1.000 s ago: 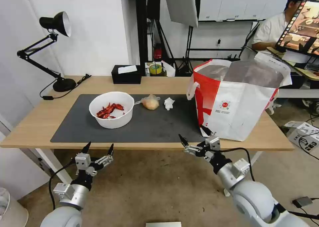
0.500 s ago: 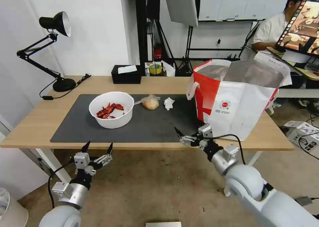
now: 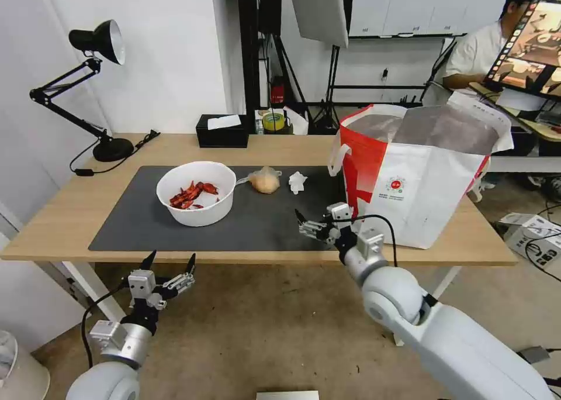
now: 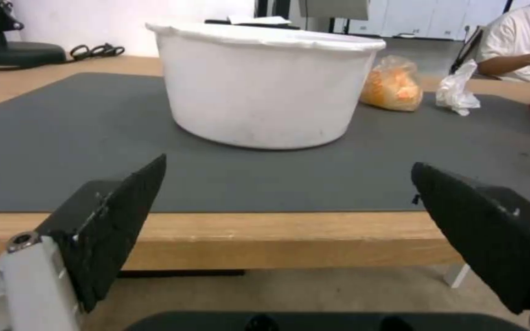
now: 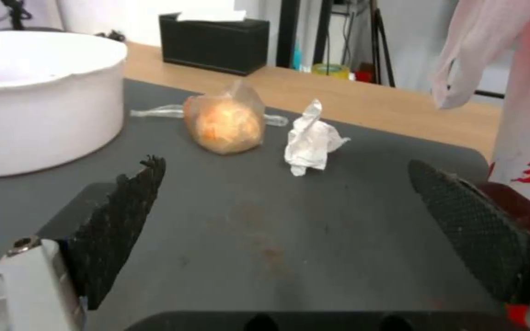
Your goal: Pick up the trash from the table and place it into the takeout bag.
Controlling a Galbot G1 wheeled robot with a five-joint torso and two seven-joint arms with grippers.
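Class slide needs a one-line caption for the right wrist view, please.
Open right gripper low over the dark mat, facing a small clear bag and crumpled tissue.

Open right gripper (image 5: 283, 202) over mat (image 5: 314, 239), facing tissue (image 5: 311, 140), yellowish bag (image 5: 225, 122)

Black desk lamp (image 3: 96, 43) far left; black tissue box (image 3: 222, 131) at back.

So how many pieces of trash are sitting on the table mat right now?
3, all on the dark mat: the white bowl of red shells toward the left, the small clear bag mid-mat, and the crumpled tissue just right of it. The takeout bag may hide more.
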